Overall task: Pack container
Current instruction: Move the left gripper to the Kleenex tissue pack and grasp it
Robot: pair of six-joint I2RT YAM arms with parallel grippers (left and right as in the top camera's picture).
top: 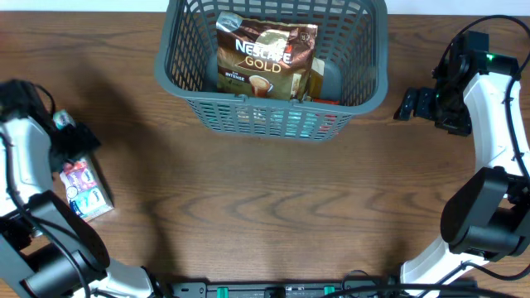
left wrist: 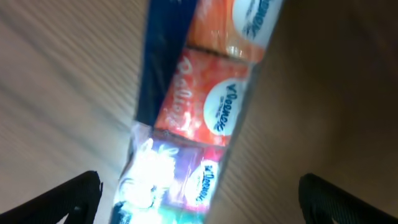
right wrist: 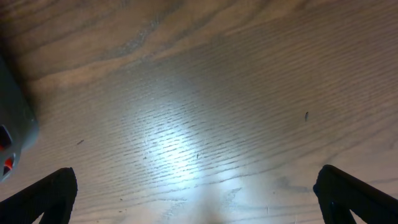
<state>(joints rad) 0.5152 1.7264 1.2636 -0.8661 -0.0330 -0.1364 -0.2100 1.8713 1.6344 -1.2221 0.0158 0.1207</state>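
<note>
The dark grey lattice container (top: 184, 64) stands at the top middle of the table. Inside it lie a Nescafe Gold pouch (top: 265, 58) and other items beside it. A multipack of Kleenex tissue packets (top: 86, 189) lies on the table at the far left. My left gripper (top: 73, 151) is open well above its middle; in the left wrist view the pack (left wrist: 199, 106) runs between the spread fingers (left wrist: 199, 199), untouched. My right gripper (top: 411, 104) is open and empty over bare table right of the container (right wrist: 15, 124).
The wooden table (top: 273, 207) spreads between the arms. The right arm's white links (top: 497, 141) stand along the right edge. The left arm's links (top: 25, 174) stand along the left edge.
</note>
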